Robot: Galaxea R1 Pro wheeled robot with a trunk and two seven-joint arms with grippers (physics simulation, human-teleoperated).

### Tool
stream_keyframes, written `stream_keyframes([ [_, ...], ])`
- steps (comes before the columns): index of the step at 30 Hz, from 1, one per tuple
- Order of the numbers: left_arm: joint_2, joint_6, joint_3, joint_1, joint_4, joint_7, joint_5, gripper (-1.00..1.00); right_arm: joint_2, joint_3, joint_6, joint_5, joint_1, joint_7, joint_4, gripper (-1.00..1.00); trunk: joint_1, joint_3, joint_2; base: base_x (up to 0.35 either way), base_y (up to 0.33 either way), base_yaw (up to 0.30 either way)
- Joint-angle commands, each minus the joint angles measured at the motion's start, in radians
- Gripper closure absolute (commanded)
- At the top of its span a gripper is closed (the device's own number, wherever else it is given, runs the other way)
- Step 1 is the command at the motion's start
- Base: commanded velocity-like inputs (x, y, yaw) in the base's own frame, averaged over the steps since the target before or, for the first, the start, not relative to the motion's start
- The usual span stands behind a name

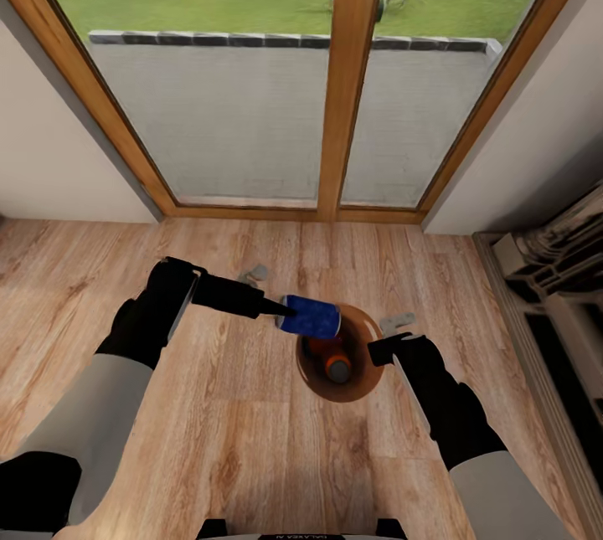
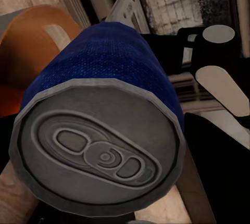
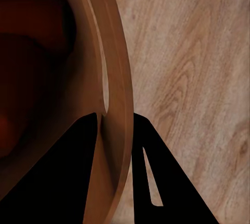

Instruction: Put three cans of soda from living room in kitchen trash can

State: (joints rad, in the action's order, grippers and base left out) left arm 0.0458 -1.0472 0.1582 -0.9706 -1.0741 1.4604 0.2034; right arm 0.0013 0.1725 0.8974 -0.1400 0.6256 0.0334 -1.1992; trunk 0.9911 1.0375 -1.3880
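Now the left arm reaches in from the left, its left gripper (image 1: 280, 308) clamped on the blue soda can (image 1: 310, 316), which lies on its side over the left rim of the trash can (image 1: 362, 327). 2 red-orange cans sit inside, on the wood floor (image 1: 218, 431) before the glass doors (image 1: 251, 105). From the right, the right gripper (image 3: 115, 130) pinches the bin's rim between its 2 fingers (image 3: 156, 182).
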Motion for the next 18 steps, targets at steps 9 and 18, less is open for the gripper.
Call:
stream_keyframes([
  [9,-0.047,0.0,0.043,0.001,0.0,-0.034,0.015,1.0,0.011,0.004,0.0,0.017,0.02,0.005,0.017,1.0,0.0,0.0,0.0,0.0,0.0,0.0],
  [18,-0.088,0.0,0.093,0.004,0.0,-0.26,0.026,1.0,0.037,0.006,0.001,0.016,0.029,0.004,0.023,1.0,0.0,0.0,0.0,0.0,0.0,0.0],
])
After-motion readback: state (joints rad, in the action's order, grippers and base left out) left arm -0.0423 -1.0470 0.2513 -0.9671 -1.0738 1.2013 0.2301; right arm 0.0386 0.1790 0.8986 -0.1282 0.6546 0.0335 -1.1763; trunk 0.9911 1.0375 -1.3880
